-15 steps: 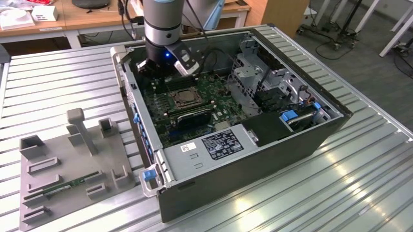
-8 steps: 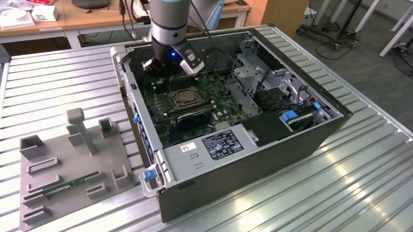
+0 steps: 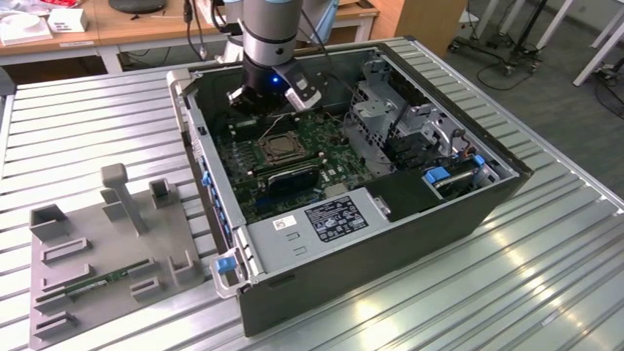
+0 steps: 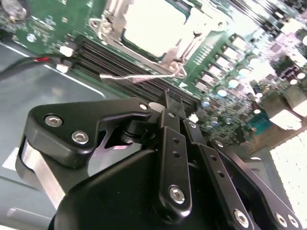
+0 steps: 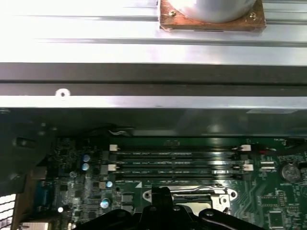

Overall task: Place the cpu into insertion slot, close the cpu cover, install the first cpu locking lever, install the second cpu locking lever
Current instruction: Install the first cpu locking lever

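Arm: in the exterior view the arm (image 3: 265,36) reaches down into the open computer case (image 3: 390,248). The case stands on a ribbed metal table (image 3: 546,292).
Gripper: the gripper (image 3: 261,110) hangs over the green board, just beside the insertion slot (image 3: 280,150).
Fingers: the second wrist view looks along the gripper (image 4: 170,98). Its two black fingers (image 4: 172,143) are pressed together, and I see nothing between them.
Cpu: the second wrist view gives the close look. The cpu (image 4: 153,24) lies flat in the slot with its pale face up.
Cpu cover: the cpu cover (image 4: 109,24) lies down around the cpu like a silver frame.
Lever: a thin silver lever (image 4: 139,75) sticks out along the slot's edge, over the black memory slots (image 4: 105,57). It is near the fingertips. I cannot tell if it is hooked.
First wrist view: the gripper (image 5: 162,195) sits right at the silver frame (image 5: 192,193). The long memory slots (image 5: 177,163) lie past it.
Beside the case: the exterior view has a grey tray (image 3: 107,241) on the table at the exterior view's left.
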Available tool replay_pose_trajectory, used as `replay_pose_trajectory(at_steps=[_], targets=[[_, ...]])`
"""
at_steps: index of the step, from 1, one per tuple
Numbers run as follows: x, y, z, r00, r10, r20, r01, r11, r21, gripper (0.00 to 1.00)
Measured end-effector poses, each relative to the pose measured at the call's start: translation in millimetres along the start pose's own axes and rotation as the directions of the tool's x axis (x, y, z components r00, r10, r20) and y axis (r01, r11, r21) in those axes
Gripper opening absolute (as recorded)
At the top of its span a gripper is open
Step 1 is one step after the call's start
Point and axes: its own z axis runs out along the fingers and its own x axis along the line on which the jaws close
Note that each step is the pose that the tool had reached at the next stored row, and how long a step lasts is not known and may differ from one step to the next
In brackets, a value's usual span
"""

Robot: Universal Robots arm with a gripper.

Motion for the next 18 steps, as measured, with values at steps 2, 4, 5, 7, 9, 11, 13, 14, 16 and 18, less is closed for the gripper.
replay_pose_trajectory(at_steps=[2,4,5,7,9,11,13,14,16,18], targets=[[-0.5,0.0,0.0,1.0,0.0,-0.0001,0.0,1.0,0.0,0.11],[-0.5,0.0,0.0,1.0,0.0,0.0,0.0,1.0,-0.0001,0.11],[-0.7,0.0,0.3,1.0,0.0,0.0,0.0,1.0,-0.0002,0.11],[-1.0,0.6,1.3,1.0,0.0,0.0,0.0,1.0,0.0,0.11],[-1.3,1.3,2.7,1.0,0.0,0.0001,0.0,1.0,-0.0003,0.11],[-1.8,1.7,3.8,1.0,0.0,0.0,0.0,1.0,-0.0004,0.11],[-1.9,1.8,4.1,1.0,0.0,-0.0001,0.0,1.0,-0.0002,0.11],[-2.0,1.8,4.1,1.0,0.0,-0.0001,0.0,1.0,-0.0001,0.11],[-2.0,1.8,4.2,1.0,0.0,0.0,0.0,1.0,-0.0003,0.11],[-2.1,1.8,4.4,1.0,0.0,-0.0001,0.0,1.0,-0.0004,0.11]])
